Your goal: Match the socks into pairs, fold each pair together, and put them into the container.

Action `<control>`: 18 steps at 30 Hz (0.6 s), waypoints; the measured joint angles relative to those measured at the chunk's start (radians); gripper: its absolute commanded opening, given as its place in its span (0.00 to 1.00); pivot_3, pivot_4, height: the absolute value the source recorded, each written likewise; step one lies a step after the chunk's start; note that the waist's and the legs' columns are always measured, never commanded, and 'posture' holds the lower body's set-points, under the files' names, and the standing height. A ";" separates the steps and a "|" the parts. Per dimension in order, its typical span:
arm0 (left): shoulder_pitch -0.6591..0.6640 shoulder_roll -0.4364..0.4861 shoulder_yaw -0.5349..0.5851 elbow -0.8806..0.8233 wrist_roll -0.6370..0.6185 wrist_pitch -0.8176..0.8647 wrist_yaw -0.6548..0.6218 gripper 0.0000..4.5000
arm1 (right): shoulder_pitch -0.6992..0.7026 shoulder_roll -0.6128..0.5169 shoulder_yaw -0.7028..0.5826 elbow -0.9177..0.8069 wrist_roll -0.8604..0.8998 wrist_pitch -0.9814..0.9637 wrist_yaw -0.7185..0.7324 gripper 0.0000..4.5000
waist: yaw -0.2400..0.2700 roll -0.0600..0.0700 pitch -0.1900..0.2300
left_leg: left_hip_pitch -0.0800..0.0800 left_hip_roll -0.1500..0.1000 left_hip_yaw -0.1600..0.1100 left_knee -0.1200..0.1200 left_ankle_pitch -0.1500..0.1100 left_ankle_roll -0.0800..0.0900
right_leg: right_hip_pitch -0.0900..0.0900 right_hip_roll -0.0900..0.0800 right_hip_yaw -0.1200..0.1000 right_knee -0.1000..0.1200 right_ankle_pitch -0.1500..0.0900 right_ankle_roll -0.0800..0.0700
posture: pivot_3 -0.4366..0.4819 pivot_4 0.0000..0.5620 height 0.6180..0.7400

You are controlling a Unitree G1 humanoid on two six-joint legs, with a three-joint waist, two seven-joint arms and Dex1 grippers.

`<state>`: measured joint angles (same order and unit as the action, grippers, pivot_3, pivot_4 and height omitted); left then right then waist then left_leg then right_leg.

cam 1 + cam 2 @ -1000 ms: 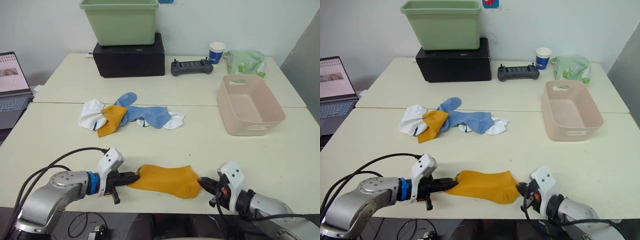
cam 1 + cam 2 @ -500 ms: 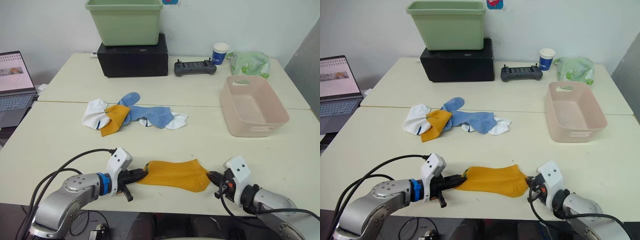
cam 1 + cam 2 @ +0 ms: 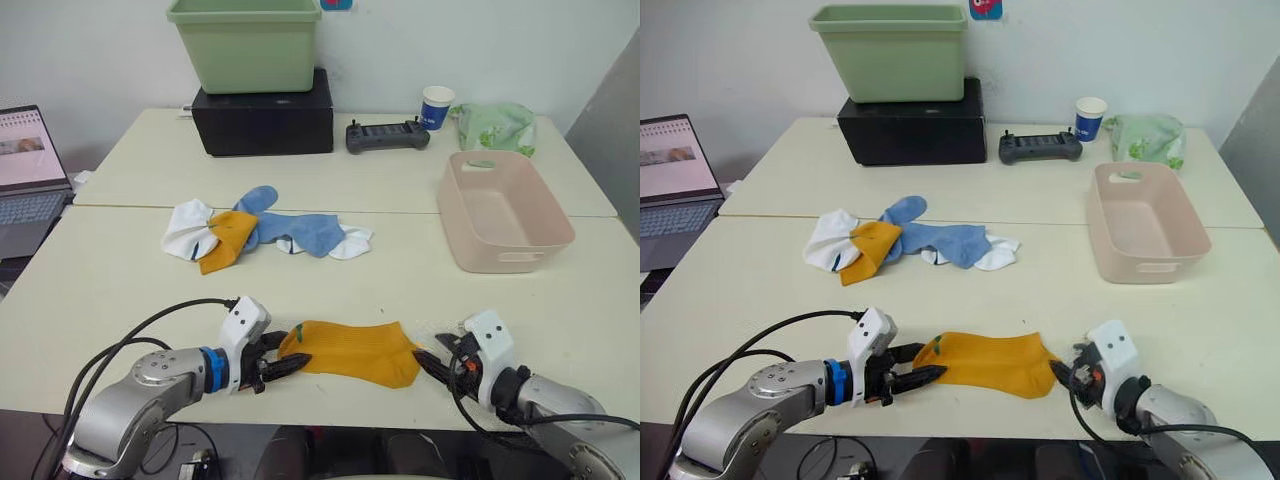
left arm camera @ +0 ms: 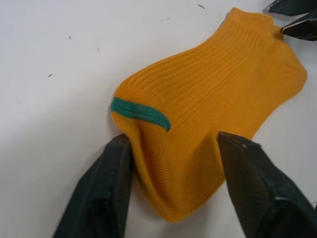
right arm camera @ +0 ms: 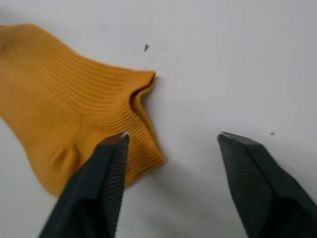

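Laying mustard sock (image 3: 352, 351) flat on bench (image 3: 120, 280); both end effectors, left (image 3: 282, 361) and right (image 3: 436, 362), open, empty. Next: fetch its mate (image 3: 224, 238).

Sock (image 3: 355, 352) at front edge btwn tools; sock pile (image 3: 262, 231) behind (container (image 3: 503, 213) far right).

Both grippers have let go of the mustard-orange sock (image 3: 352, 351) — a second ago each pinched one end and held it stretched between them. Now the left gripper (image 3: 281, 362) stands with fingers spread around the toe end (green stripe showing), and the right gripper (image 3: 432, 362) is parted just off the cuff, with the sock lying slack on the table (image 3: 120, 270).
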<state>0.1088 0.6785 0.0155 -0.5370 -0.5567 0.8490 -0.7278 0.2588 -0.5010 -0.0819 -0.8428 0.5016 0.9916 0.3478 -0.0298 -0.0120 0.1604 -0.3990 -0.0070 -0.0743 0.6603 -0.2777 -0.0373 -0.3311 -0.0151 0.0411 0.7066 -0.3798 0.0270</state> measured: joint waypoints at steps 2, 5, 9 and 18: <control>0.012 0.007 0.032 -0.001 -0.011 0.004 0.000 0.96 | -0.005 0.000 -0.012 0.000 0.010 -0.001 0.005 1.00 | -0.003 0.000 0.000 | 0.000 0.001 0.000 0.000 0.000 0.000 | 0.000 0.001 0.000 0.000 0.000 0.000 | 0.48 0.27 0.88; 0.029 0.030 0.086 0.004 -0.019 0.006 0.000 0.99 | -0.014 -0.003 -0.014 0.000 0.022 -0.006 0.017 1.00 | -0.004 0.000 0.000 | 0.000 0.002 0.000 -0.001 0.000 0.000 | -0.001 0.002 0.000 0.001 0.000 0.000 | 0.48 0.27 0.88; 0.052 0.057 0.183 0.058 -0.054 0.004 -0.029 0.99 | -0.064 -0.039 -0.013 0.001 0.028 -0.042 0.050 1.00 | -0.004 -0.001 0.001 | 0.000 0.001 0.000 -0.001 0.000 0.000 | -0.001 0.002 0.000 0.000 0.000 0.000 | 0.48 0.27 0.88; -0.173 0.041 0.325 0.339 -0.106 -0.014 -0.017 0.99 | -0.446 -0.078 0.050 0.048 0.035 -0.062 0.094 1.00 | -0.002 -0.003 0.003 | -0.002 0.001 0.000 0.000 0.000 0.000 | -0.002 0.001 -0.001 -0.001 0.000 0.000 | 0.48 0.27 0.88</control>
<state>-0.0640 0.7194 0.3408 -0.1977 -0.6627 0.8351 -0.7447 -0.1875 -0.5786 -0.0320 -0.7950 0.5368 0.9300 0.4422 -0.0316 -0.0145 0.1633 -0.4011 -0.0059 -0.0747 0.6599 -0.2777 -0.0373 -0.3335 -0.0138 0.0406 0.7053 -0.3797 0.0269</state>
